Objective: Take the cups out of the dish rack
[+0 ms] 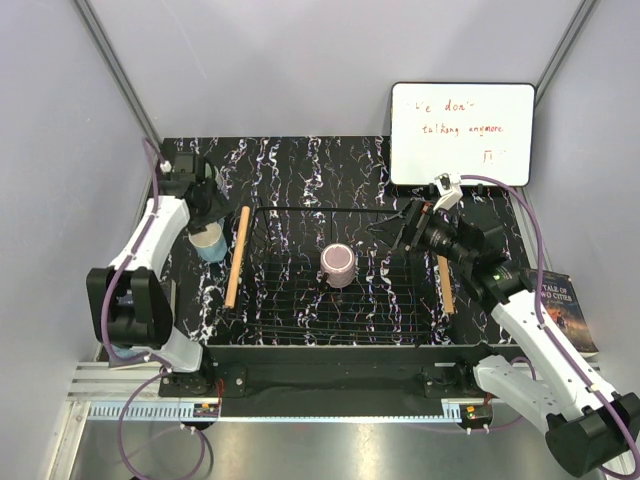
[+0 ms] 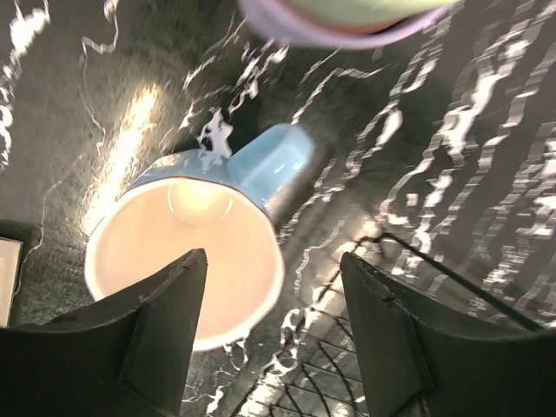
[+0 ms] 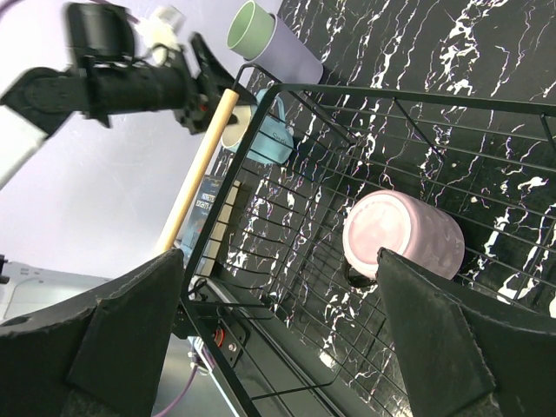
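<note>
The dish rack (image 1: 300,325) sits mid-table with one mauve cup (image 1: 338,265) in it, which shows as pinkish (image 3: 404,239) in the right wrist view. A light blue mug (image 2: 187,252) stands upright on the table left of the rack (image 2: 452,282). My left gripper (image 2: 273,256) hangs open just above the mug, one finger over its mouth and the other outside the rim. A pale green cup (image 3: 252,30) nests inside a lavender cup (image 3: 295,56) beyond the mug (image 3: 269,143). My right gripper (image 3: 280,261) is wide open over the rack's right end, holding nothing.
A white whiteboard (image 1: 462,133) leans at the back right. A book (image 1: 565,310) lies off the table's right edge. Light wooden bars (image 1: 237,256) (image 1: 444,285) run along the rack's two sides. Grey walls enclose the table.
</note>
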### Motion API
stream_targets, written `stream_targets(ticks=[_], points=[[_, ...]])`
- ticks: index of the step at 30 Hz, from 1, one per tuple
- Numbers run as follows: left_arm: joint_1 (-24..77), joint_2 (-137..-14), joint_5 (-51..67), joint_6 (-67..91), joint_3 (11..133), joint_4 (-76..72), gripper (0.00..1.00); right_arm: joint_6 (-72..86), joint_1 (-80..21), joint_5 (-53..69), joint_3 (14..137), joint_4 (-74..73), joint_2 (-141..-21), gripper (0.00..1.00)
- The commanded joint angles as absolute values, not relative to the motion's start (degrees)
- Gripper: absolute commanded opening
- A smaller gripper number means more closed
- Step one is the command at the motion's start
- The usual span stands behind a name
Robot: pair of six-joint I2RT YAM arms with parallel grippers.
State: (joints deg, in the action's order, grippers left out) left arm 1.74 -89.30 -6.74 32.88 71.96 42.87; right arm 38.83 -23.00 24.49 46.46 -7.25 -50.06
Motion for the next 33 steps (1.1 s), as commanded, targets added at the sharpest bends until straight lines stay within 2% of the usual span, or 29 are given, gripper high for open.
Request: stream_targets(ticks=[1,8,11,13,18,25,33], points=[[1.76,-82.63,-6.06,32.87,77.42,44.03,0.7,37.62,-23.12,23.73,46.93,-6.42,-50.27,1.0],[4.48,-74.19,-7.03,31.91,82.18,46.14,0.74,34.9,-24.16,23.65,49.12,-9.83,-55.54,1.0],[9.56,-69.11,-10.44,31.38,80.87,45.09,0.75,29.81,-28.89,16.46,53.34,-16.15,-60.19,1.0],[11.94,-66.2,-11.68,31.38,77.88,42.81,0.76,26.65,-35.22,9.36,56.59,-20.38,-64.05,1.0],[19.15,-59.16,-14.76,32.43,70.07,38.6,0.76,25.4,-40.77,3.88,60.72,-23.99,-72.66,1.0],[26.89,-51.77,-18.81,33.05,61.44,34.46,0.77,23.29,-44.03,-7.71,68.28,-30.31,-82.34,1.0],[29.88,-48.52,-18.9,33.4,56.69,31.64,0.77,23.11,-45.79,-10.55,75.67,-33.83,-90.86,1.0]])
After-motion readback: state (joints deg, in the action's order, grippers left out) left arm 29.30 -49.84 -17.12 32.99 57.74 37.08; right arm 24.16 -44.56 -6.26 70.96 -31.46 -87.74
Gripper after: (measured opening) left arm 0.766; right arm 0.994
